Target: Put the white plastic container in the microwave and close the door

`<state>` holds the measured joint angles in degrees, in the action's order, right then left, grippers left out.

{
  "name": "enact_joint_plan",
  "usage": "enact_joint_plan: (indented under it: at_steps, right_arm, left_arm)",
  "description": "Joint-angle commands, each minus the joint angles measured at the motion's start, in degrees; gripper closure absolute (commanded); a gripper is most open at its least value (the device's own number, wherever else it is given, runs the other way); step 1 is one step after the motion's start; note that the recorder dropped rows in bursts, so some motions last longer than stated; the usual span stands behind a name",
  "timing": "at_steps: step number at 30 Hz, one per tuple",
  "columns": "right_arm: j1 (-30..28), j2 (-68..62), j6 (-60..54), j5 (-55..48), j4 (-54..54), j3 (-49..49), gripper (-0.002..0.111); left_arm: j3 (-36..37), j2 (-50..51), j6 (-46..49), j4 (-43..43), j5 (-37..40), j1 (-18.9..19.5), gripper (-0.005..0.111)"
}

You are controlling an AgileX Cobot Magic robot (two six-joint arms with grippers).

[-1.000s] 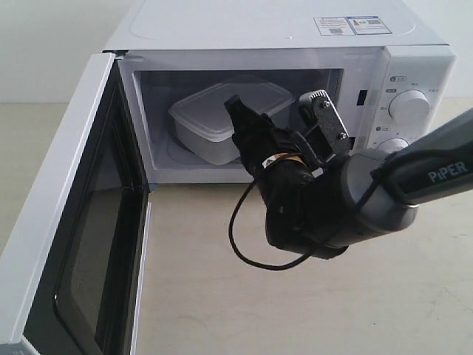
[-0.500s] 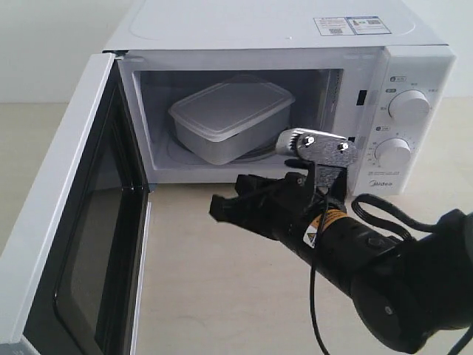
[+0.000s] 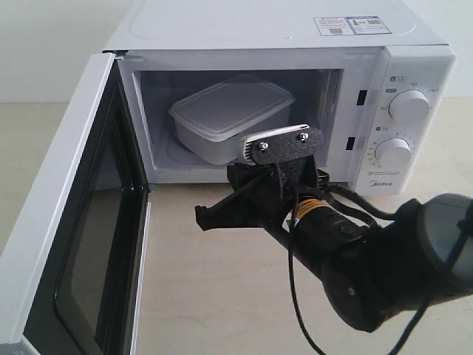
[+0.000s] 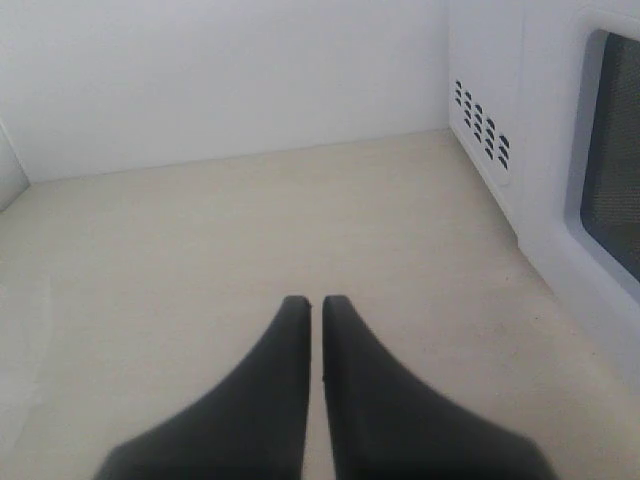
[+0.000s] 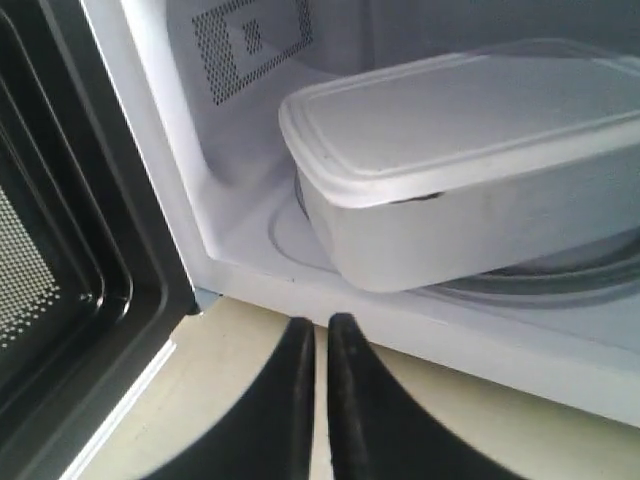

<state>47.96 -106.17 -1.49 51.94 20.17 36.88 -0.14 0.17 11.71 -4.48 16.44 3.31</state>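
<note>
The white plastic container [image 3: 230, 115] sits lidded on the glass turntable [image 5: 560, 275] inside the white microwave [image 3: 273, 29]. No gripper touches it. The door [image 3: 66, 222] stands swung wide open on the left, its dark inner face [image 5: 60, 250] turned toward the cavity. My right gripper [image 3: 202, 219] hovers over the table just in front of the opening. It is shut and empty, with its tips [image 5: 320, 322] short of the cavity's sill. My left gripper [image 4: 308, 302] is shut and empty above bare table, beside the microwave's vented side wall [image 4: 480, 125]. The exterior view does not show it.
Two round knobs [image 3: 409, 106] [image 3: 392, 152] sit on the control panel at the right. The door's outer face with its dark window [image 4: 612, 150] shows in the left wrist view. Beige table [image 3: 207, 296] spreads in front, and a white wall stands behind.
My right gripper has drawn back out of the cavity, away from the container, and swung left. Its fingers, spread a second ago, are now together. The container has stayed put.
</note>
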Motion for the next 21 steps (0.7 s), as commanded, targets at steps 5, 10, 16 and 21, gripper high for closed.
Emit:
enact_joint_plan:
  at_steps: [5,10,16,21]
  right_arm:
    - [0.0,-5.3,-1.4,2.1,3.8,5.7,0.108]
    - [-0.7,-8.1,-1.9,-0.2,7.7,9.7,0.108]
    - [-2.3,-11.3,-2.6,-1.7,7.6,14.3,0.108]
    - [-3.5,-12.8,-3.0,-3.3,7.7,17.7,0.108]
  left_arm:
    - [0.1,-0.2,-0.6,-0.5,-0.1,0.1,0.102]
    - [0.1,-0.2,-0.6,-0.5,-0.1,0.1,0.102]
    - [0.1,-0.2,-0.6,-0.5,-0.1,0.1,0.102]
    - [0.1,-0.2,-0.6,-0.5,-0.1,0.1,0.102]
